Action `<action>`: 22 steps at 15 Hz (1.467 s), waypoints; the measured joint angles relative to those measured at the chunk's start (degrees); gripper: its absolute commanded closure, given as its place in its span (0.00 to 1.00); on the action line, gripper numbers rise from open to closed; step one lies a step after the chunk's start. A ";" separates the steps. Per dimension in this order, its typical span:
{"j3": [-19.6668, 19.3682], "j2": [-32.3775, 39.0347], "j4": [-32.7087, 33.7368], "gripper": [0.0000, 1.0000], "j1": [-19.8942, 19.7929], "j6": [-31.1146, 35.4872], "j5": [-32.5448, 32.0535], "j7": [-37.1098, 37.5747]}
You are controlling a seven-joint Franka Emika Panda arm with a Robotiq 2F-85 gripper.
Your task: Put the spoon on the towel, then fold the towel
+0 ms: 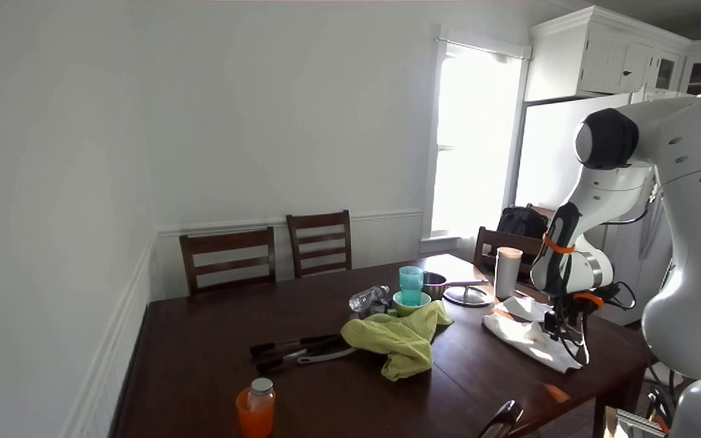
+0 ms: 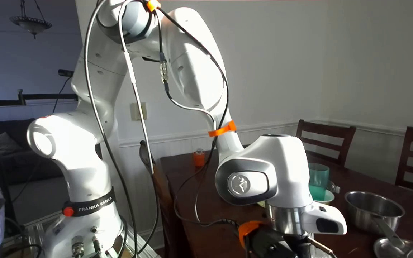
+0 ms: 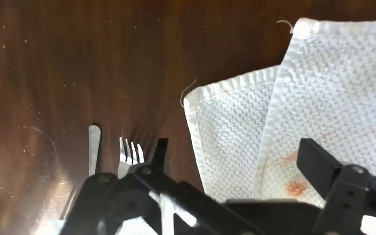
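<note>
A white textured towel [image 3: 230, 140] with reddish stains lies on the dark table, one layer overlapping another. It also shows in an exterior view [image 1: 530, 344]. My gripper [image 3: 235, 151] is open and empty, its fingers spread over the towel's left edge; it also shows above the towel in an exterior view [image 1: 560, 328]. A silver handle [image 3: 94, 147] and a fork [image 3: 131, 156] lie left of the towel, their lower parts hidden by my gripper. I cannot tell whether the handle belongs to a spoon. A yellow-green towel [image 1: 396, 340] lies crumpled farther along the table.
A pot [image 1: 434, 285], its lid [image 1: 467, 296], a tall canister [image 1: 507, 274], and a teal cup [image 1: 411, 283] in a bowl [image 1: 408, 307] stand nearby. A plastic bottle [image 1: 367, 298], dark-handled utensils [image 1: 289, 347] and an orange cup [image 1: 256, 417] are farther off. Chairs surround the table.
</note>
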 measured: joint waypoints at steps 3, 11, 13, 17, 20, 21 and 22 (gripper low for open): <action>-0.33 1.46 1.42 0.00 -0.19 -0.66 0.00 0.55; 1.08 7.61 7.47 0.31 -4.81 -2.88 1.91 0.76; 2.30 8.51 8.78 0.46 -6.02 -4.03 3.03 0.76; 4.29 9.08 10.55 0.73 -7.58 -5.79 4.64 0.76; 5.07 9.30 11.64 0.94 -8.12 -6.91 5.40 0.76; 5.25 9.30 12.03 0.99 -8.24 -7.42 5.67 0.76; 5.39 9.30 12.35 1.00 -8.29 -7.85 5.94 0.76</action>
